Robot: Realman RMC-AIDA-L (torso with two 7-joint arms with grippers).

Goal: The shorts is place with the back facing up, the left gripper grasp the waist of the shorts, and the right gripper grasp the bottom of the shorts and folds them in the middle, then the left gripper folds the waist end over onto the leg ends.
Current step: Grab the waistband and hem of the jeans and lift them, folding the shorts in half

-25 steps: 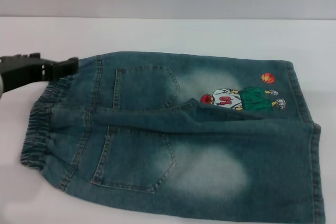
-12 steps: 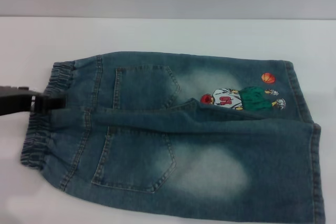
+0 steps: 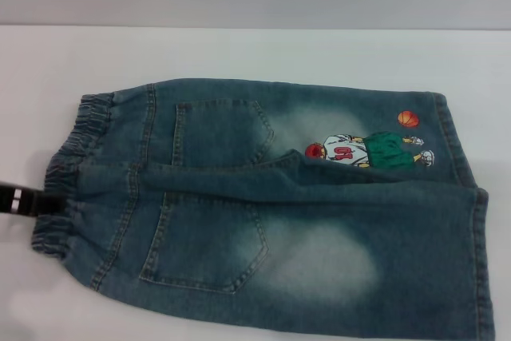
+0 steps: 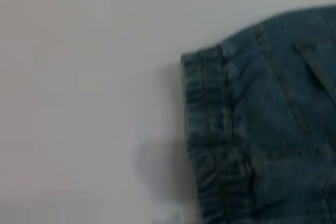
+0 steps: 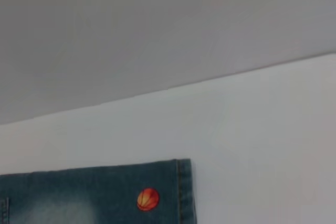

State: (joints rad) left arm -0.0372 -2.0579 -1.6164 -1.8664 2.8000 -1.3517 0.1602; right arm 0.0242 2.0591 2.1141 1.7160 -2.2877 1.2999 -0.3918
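Fingers of the left gripper (image 3: pixel 32 201) touch the waist (image 3: pixel 68 173) near the counter's (image 3: pixel 239 49) left edge; open or closed, I cannot tell. Shorts (image 3: pixel 271 205) stretch long toward the right.

Shorts (image 3: pixel 263 213): blue denim, faded pale patches over seat and legs, darker stitching outlining back pockets. Waist (image 3: pixel 68 181): darker blue, puckered pleats. Cartoon print (image 3: pixel 369 151): white shirt with red marking, green shorts, red cap or hair, hard to tell which. Orange ball (image 3: pixel 408 119), dark seams. Left pincer (image 3: pixel 28 201): black with white marks. Bench (image 3: pixel 263 49): plain white; grey wall behind
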